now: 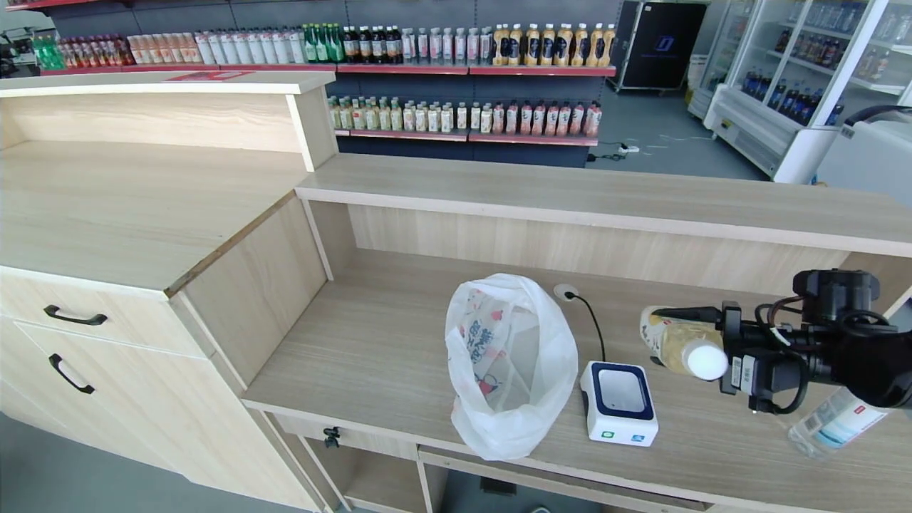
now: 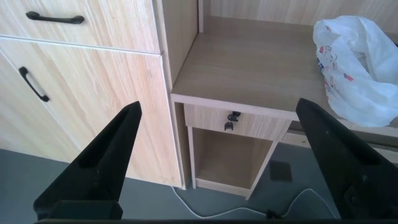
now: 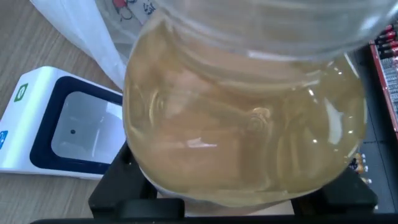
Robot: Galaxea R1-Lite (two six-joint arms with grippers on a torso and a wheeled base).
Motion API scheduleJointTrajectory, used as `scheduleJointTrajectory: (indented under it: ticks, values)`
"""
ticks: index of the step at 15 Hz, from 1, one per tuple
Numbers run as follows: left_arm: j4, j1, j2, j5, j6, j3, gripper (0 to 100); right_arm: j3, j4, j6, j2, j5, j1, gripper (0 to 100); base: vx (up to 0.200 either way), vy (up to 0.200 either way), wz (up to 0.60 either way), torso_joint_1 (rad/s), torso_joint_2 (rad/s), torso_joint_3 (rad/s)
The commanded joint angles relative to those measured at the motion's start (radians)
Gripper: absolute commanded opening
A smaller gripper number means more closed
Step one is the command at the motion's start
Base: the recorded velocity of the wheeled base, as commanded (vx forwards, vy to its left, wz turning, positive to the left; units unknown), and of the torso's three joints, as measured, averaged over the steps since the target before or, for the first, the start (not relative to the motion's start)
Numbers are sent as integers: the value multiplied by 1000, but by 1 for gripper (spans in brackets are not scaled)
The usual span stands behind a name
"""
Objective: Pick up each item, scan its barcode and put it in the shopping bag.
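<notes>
While the right hand [image 1: 695,345] is clamped on a bottle [image 1: 662,335] of yellowish drink, held sideways in the air just right of the scanner [image 1: 620,402], the white shopping bag [image 1: 509,363] sits open on the table [image 1: 370,349] just left of that scanner, and the left hand [image 2: 219,109] has its fingers wide apart

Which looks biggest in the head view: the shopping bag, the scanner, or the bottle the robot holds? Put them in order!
1. shopping bag, clearly largest.
2 and 3. scanner and bottle look about alike; the bottle is held nearer the camera, cap toward it, so I won't rank them.
</notes>
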State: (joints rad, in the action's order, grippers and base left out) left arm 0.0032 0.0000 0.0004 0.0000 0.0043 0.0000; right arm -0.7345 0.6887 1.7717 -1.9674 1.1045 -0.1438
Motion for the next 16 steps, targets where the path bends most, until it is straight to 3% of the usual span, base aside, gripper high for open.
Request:
scheduleJointTrajectory:
  ticks: [1,16]
  values:
    - [0,0,0,0,0,0,100,0,2,2,-39,2,21,0,0,0,0,0,0,0]
    - [0,0,0,0,0,0,100,-56,38,-1,-165,9,89,0,0,0,0,0,0,0]
